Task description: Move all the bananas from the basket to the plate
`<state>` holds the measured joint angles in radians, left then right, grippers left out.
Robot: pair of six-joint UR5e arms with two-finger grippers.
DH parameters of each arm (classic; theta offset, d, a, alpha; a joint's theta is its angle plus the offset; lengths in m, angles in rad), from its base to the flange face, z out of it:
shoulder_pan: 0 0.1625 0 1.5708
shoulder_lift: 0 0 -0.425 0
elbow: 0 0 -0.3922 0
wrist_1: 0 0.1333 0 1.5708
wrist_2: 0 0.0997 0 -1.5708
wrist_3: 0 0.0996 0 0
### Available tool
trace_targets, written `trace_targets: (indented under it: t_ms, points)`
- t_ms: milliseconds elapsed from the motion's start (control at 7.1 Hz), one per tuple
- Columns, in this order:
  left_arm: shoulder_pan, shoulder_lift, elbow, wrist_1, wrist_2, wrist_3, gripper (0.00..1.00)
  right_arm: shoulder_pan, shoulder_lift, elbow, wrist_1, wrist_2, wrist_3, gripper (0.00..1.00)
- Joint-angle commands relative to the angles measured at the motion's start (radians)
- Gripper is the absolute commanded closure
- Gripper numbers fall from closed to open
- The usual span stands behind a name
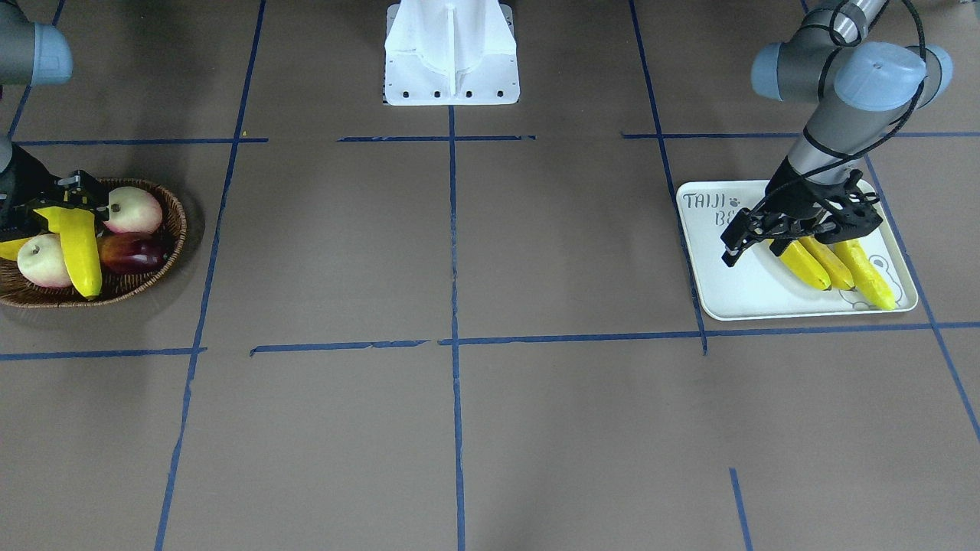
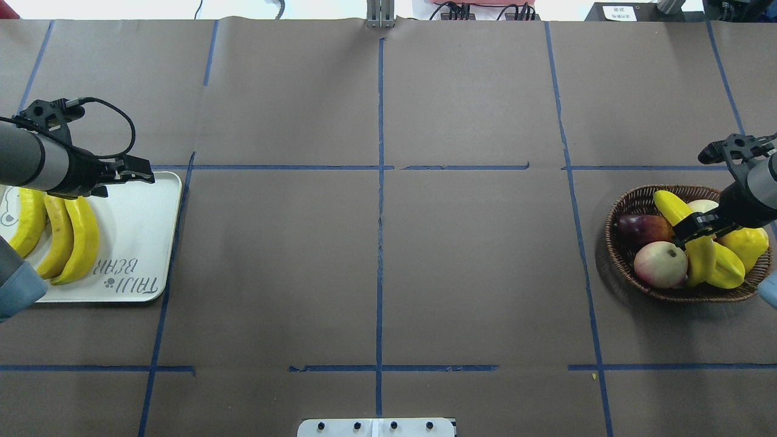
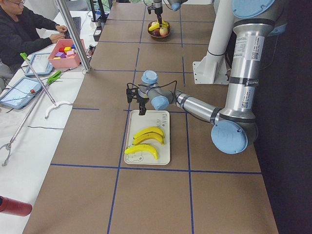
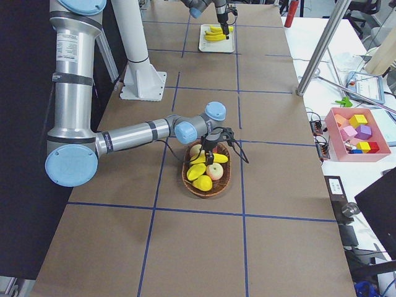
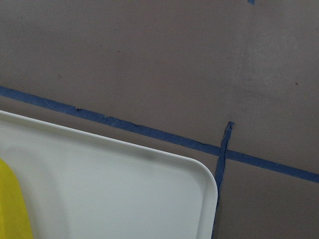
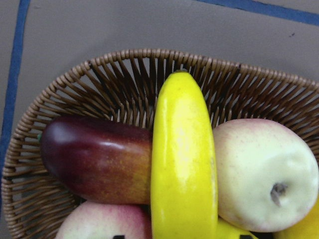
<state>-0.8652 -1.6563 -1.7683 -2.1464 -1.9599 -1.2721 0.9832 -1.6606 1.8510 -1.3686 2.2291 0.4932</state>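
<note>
- Right gripper [image 2: 698, 232] is closing around the middle of a banana [image 2: 680, 215] in the basket [image 2: 614, 243]. On my wrist feed that banana runs straight up the centre of the view, lying on top of the other fruit.
- Touching one side of that banana is a dark red fruit [image 2: 643, 227], and a pale apple [image 6: 264, 174] presses against its other side.
- A second pale apple [image 2: 660, 264] lies just beside the fingers, on the side nearer the robot.
- Close under the right wrist are a ridged yellow starfruit [image 2: 725, 267] and a rounded yellow fruit [image 2: 749, 240], both inside the basket.
- Left gripper [image 2: 145, 171] has its fingers spread with nothing between them. It hangs above the plate [image 2: 139, 243], over the bare end beside the fruit.
- Behind those fingers, back toward the wrist, three bananas [image 2: 57, 237] lie side by side on the plate. The forearm hides their far ends from the overhead camera.
- Below the left gripper, my wrist feed shows the plate's rounded corner and a sliver of yellow at the lower left edge. Past the rim, blue tape lines [image 5: 149, 132] cross the brown table [image 2: 473, 273].
- From either gripper the other is well apart, at the opposite end of the table.
</note>
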Motion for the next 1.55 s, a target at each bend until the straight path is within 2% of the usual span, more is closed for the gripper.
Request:
trace_targets:
  t_ms: [0,282,563,704,845,985,1126,1267,1408]
  points:
    - [0.000,0.000,-0.002,0.000,0.000,0.000,0.00,0.000,-0.004,0.000,0.002,-0.002,-0.007,0.99]
    - [0.000,0.000,-0.002,0.000,0.000,-0.001,0.00,0.006,-0.008,0.017,0.002,0.003,-0.005,1.00]
    - [0.000,0.000,-0.008,-0.001,0.000,-0.001,0.00,0.130,-0.050,0.161,-0.012,0.030,-0.024,1.00]
    - [0.000,0.000,-0.014,0.000,0.000,-0.001,0.00,0.206,-0.038,0.187,-0.014,0.071,-0.028,1.00]
    - [0.002,0.000,-0.014,0.000,-0.002,-0.001,0.00,0.206,0.032,0.172,-0.018,0.110,-0.027,1.00]
    - [0.008,-0.006,-0.014,-0.001,-0.007,-0.004,0.00,0.154,0.195,0.109,-0.052,0.121,0.002,1.00]
    - [0.029,-0.043,-0.002,-0.001,-0.007,-0.041,0.00,0.035,0.270,0.050,-0.041,0.124,0.134,1.00]
    - [0.066,-0.084,0.010,-0.003,-0.005,-0.105,0.00,-0.045,0.369,-0.022,0.109,0.095,0.304,1.00]
    - [0.069,-0.120,0.001,-0.016,-0.007,-0.183,0.00,-0.120,0.425,-0.065,0.320,0.049,0.553,0.99]
